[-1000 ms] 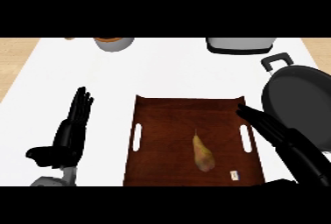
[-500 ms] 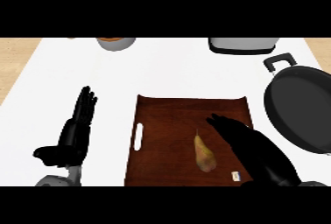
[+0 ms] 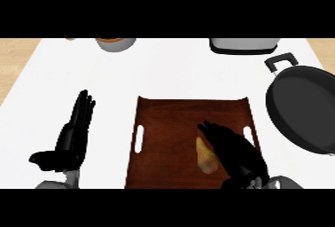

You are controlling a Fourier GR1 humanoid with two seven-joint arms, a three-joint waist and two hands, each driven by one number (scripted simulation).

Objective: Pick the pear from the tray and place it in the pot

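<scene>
1. Seen steeply from above: white counter, with a dark brown wooden tray lying at its middle, white slot handles cut into the tray's left and right sides.
2. On the tray, right of centre: yellow-green pear, lying lengthwise, narrow end pointing away from the robot.
3. Over the tray's right half: black right hand, fingers stretched forward and only slightly bent, lying just beside the pear's right flank and overlapping its edge.
4. No curl of fingers or thumb around the fruit to be seen; whether the hand touches the pear or merely hangs above it cannot be told from this angle.
5. Pear not lifted, resting on the wood of the tray.
6. At the right edge of the counter, well apart from the pear: large black pot, round, with a looped black handle at its far rim, inside dark.
7. Left of the tray, on bare counter: black left hand, open and still, fingers straight and pointing away from the robot, thumb out to the left, holding nothing.
8. Along the far edge of the counter: grey bowl with an orange inside, at the left, and a grey, boxlike container, at the right, both partly cut off by the frame.
9. Beyond the counter on either side: pale wooden floor.
</scene>
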